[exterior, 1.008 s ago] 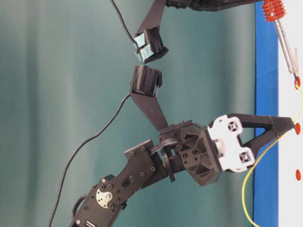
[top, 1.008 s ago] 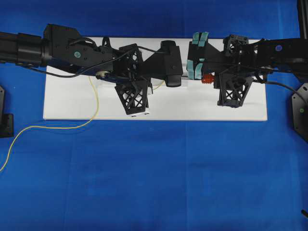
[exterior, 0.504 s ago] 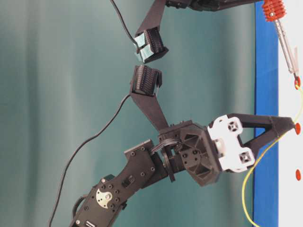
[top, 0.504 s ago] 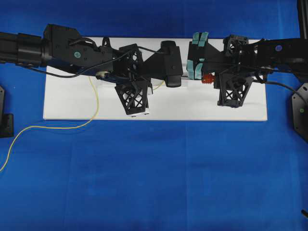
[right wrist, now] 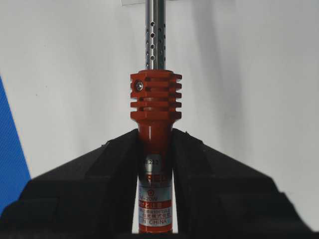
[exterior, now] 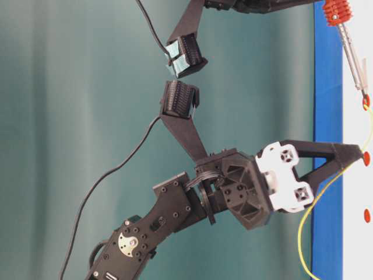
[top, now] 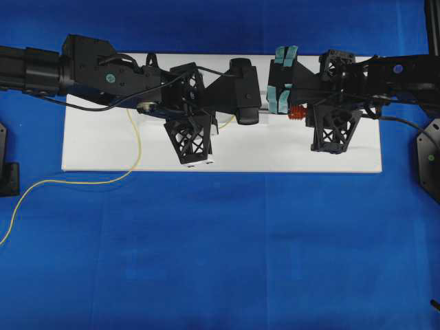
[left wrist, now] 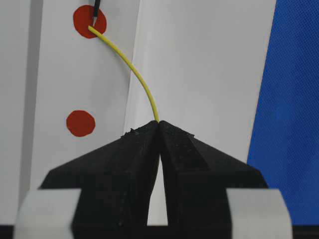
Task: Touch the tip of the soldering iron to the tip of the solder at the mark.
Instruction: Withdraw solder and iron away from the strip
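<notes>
Now the left gripper (left wrist: 159,124) is pinched tight on the solder (left wrist: 137,74), which arcs toward eleven o'clock onto the upper red mark (left wrist: 89,22). Clamped in the right gripper (right wrist: 155,144), the soldering iron (right wrist: 155,124) points to twelve; its dark tip meets the wire's end on that mark.

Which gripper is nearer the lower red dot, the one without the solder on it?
Left. The left gripper sits just beside the lower red dot, holding the solder. The right gripper grips the soldering iron, farther away.
</notes>
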`<act>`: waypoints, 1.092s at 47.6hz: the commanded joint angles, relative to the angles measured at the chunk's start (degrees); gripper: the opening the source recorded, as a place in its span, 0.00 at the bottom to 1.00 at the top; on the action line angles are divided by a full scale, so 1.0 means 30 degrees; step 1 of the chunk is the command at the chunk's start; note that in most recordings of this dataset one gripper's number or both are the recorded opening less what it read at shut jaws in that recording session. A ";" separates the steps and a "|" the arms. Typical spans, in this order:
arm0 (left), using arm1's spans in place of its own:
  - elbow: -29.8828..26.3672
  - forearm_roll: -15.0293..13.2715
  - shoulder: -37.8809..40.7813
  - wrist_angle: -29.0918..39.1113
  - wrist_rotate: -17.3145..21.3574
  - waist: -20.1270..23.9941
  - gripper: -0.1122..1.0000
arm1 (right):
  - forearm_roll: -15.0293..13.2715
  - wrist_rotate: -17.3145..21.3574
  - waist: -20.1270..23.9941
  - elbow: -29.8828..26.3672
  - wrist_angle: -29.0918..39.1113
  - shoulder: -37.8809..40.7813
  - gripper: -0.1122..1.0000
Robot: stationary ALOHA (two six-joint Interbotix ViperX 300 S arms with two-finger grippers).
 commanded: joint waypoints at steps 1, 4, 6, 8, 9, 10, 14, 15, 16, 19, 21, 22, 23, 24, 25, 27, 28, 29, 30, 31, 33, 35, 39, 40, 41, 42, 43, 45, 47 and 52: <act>-0.0352 0.0059 -0.0381 -0.0059 0.0029 0.0000 0.12 | -0.0059 0.0029 0.0000 -0.0469 -0.0059 -0.0176 0.16; -0.0352 0.0029 -0.0381 -0.0059 0.0029 -0.0029 0.12 | -0.0059 0.0029 0.0000 -0.0498 -0.0059 -0.0176 0.16; -0.0352 0.0059 -0.0381 -0.0059 0.0029 -0.0029 0.12 | -0.0059 0.0029 0.0000 -0.0469 -0.0059 -0.0176 0.16; -0.0352 0.0059 -0.0381 -0.0059 0.0029 -0.0029 0.12 | -0.0059 0.0029 0.0000 -0.0469 -0.0029 -0.0176 0.16; -0.0381 0.0059 -0.0381 -0.0059 0.0029 -0.0029 0.12 | -0.0059 0.0029 0.0000 -0.0498 -0.0059 -0.0176 0.16; -0.0381 0.0029 -0.0381 -0.0059 0.0029 0.0000 0.12 | -0.0059 0.0029 0.0000 -0.0498 -0.0029 -0.0176 0.16; -0.0352 0.0059 -0.0381 -0.0059 0.0029 -0.0029 0.12 | -0.0059 0.0059 0.0000 -0.0498 -0.0029 -0.0176 0.16; -0.0381 0.0059 -0.0381 -0.0059 0.0029 0.0000 0.12 | -0.0059 0.0059 0.0000 -0.0498 -0.0059 -0.0176 0.16; -0.0352 0.0059 -0.0381 -0.0059 0.0029 -0.0029 0.12 | -0.0059 0.0059 0.0000 -0.0498 -0.0059 -0.0176 0.16; -0.0381 0.0059 -0.0410 -0.0059 0.0059 -0.0029 0.12 | -0.0059 0.0059 0.0000 -0.0498 -0.0059 -0.0176 0.16; -0.0381 0.0059 -0.0469 -0.0029 0.0088 -0.0029 0.12 | -0.0029 0.0059 0.0000 -0.0469 -0.0059 -0.0176 0.16; -0.0381 0.0059 -0.0498 0.0000 0.0088 -0.0029 0.12 | -0.0059 0.0059 0.0000 -0.0498 -0.0059 -0.0176 0.16; -0.0381 0.0059 -0.0586 0.0029 0.0117 -0.0029 0.12 | -0.0059 0.0059 0.0000 -0.0498 -0.0059 -0.0176 0.16; -0.0381 0.0059 -0.0703 0.0059 0.0117 -0.0029 0.12 | -0.0059 0.0059 0.0000 -0.0469 -0.0059 -0.0176 0.16; -0.0352 0.0059 -0.0820 0.0117 0.0117 -0.0029 0.12 | -0.0059 0.0059 0.0000 -0.0498 -0.0059 -0.0176 0.16; -0.0264 0.0059 -0.1113 0.0234 0.0117 0.0000 0.12 | -0.0059 0.0088 0.0000 -0.0498 -0.0059 -0.0176 0.16; -0.0205 0.0059 -0.1377 0.0293 0.0117 0.0000 0.12 | -0.0059 0.0059 0.0000 -0.0498 -0.0059 -0.0176 0.16; -0.0146 0.0059 -0.1553 0.0381 0.0088 0.0000 0.12 | -0.0059 0.0059 0.0000 -0.0498 -0.0059 -0.0176 0.16; -0.0088 0.0059 -0.1729 0.0439 0.0059 0.0000 0.12 | -0.0059 0.0059 0.0000 -0.0469 -0.0059 -0.0176 0.16; -0.0029 0.0059 -0.1934 0.0469 0.0059 0.0000 0.12 | -0.0059 0.0059 0.0000 -0.0498 -0.0059 -0.0176 0.16; 0.0146 0.0059 -0.2314 0.0586 0.0029 -0.0029 0.12 | -0.0059 0.0059 0.0000 -0.0498 -0.0059 -0.0176 0.16; 0.0352 0.0059 -0.2725 0.0674 0.0029 -0.0029 0.12 | -0.0059 0.0059 0.0000 -0.0498 -0.0059 -0.0176 0.16; 0.0820 0.0029 -0.3486 0.0908 0.0029 -0.0029 0.12 | -0.0059 0.0059 0.0000 -0.0469 -0.0059 -0.0176 0.16; 0.0967 0.0059 -0.3691 0.0996 0.0000 -0.0029 0.12 | -0.0059 0.0059 0.0000 -0.0469 -0.0059 -0.0176 0.16; 0.1143 0.0029 -0.3867 0.1055 0.0000 -0.0029 0.12 | -0.0059 0.0059 0.0000 -0.0498 -0.0059 -0.0146 0.16; 0.1260 0.0059 -0.4043 0.1084 -0.0029 -0.0029 0.12 | -0.0059 0.0059 0.0000 -0.0498 -0.0059 -0.0176 0.16; 0.1494 0.0059 -0.4307 0.1143 -0.0088 -0.0029 0.12 | -0.0029 0.0059 0.0000 -0.0498 -0.0059 -0.0176 0.16; 0.1816 0.0029 -0.4629 0.1201 -0.0146 -0.0029 0.12 | -0.0059 0.0059 0.0000 -0.0469 -0.0059 -0.0176 0.16; 0.2139 0.0059 -0.4922 0.1201 -0.0205 -0.0059 0.12 | -0.0059 0.0059 0.0000 -0.0498 -0.0059 -0.0176 0.16; 0.2871 0.0059 -0.5625 0.1055 -0.0322 -0.0029 0.12 | -0.0059 0.0059 0.0000 -0.0498 -0.0059 -0.0176 0.16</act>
